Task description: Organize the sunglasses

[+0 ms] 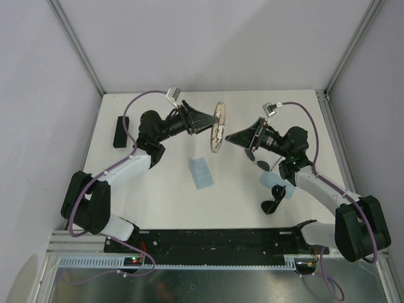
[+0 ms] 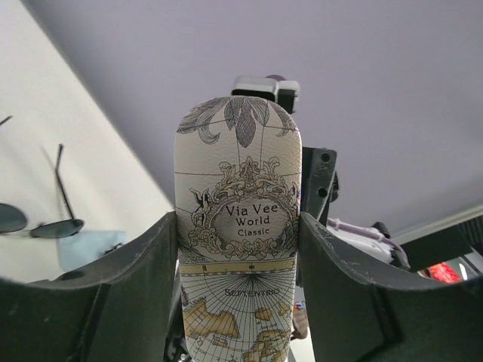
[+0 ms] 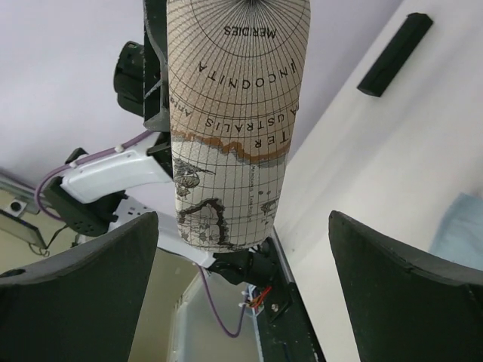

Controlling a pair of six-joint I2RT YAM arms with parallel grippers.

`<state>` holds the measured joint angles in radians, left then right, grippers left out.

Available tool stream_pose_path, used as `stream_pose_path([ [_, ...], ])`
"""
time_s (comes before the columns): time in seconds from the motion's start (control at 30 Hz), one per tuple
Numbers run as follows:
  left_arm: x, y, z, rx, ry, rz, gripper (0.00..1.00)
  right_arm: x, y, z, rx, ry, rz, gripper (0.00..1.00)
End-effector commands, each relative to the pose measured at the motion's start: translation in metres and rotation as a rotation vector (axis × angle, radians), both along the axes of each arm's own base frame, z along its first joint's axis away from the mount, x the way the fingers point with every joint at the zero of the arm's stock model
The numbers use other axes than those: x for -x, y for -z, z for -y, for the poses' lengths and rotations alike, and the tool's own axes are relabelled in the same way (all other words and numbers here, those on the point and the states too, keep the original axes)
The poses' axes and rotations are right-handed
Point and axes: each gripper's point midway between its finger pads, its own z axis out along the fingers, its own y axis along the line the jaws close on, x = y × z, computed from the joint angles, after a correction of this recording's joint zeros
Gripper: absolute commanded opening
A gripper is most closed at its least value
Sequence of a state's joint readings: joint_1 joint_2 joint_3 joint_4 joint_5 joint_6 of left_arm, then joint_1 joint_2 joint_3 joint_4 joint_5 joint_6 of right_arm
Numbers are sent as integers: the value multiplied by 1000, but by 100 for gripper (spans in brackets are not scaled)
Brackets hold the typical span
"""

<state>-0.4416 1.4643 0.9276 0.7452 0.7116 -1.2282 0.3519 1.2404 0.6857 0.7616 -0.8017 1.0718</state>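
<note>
Left jaws clamp case [image 2: 238, 226]; chunky sunglasses [image 1: 273, 205] overhead.

- Robotics lab cell: flat white surface [image 1: 164, 189] boxed by plain pale grey panels [image 1: 38, 82] on bare aluminium posts [image 1: 76, 44].
- Black slotted mounting rail [image 1: 214, 240] at the frame's bottom, loose purple cables [image 1: 314, 123].

left arm [image 1: 126, 169], right arm [image 1: 319, 188]: black joints, white links | cable [image 1: 136, 103]: purple, one ran along each arm | plug [image 1: 173, 93]: white, at each wrist | left tool [image 1: 212, 125], right tool [image 1: 230, 137]: were matte black | fingers [image 2: 343, 283]: broad, curved, scuffed edges
</note>
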Motion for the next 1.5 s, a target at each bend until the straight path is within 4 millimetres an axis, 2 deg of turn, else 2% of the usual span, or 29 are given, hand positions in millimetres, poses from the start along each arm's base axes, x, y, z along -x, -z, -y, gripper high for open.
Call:
stream_pose_path([
  [0.0,22,-44,-1,125,53,80,27,12,-37,-7,-71,-44,124,99],
  [0.23,31,-45,5,147,80,71,27,25,-47,-14,-108,-97,155,95],
  [0.53,41,-43,9,154,102,62,27,31,-49,-23,-103,-115,162,91],
  [1.0,50,-37,12,140,118,70,26,27,-41,-23,-50,-66,139,60],
  [1.17,44,-16,13,85,88,60,23,17,-27,-19,39,10,122,51],
  [1.47,22,40,11,-141,-68,34,22,-12,28,-8,293,175,16,49],
])
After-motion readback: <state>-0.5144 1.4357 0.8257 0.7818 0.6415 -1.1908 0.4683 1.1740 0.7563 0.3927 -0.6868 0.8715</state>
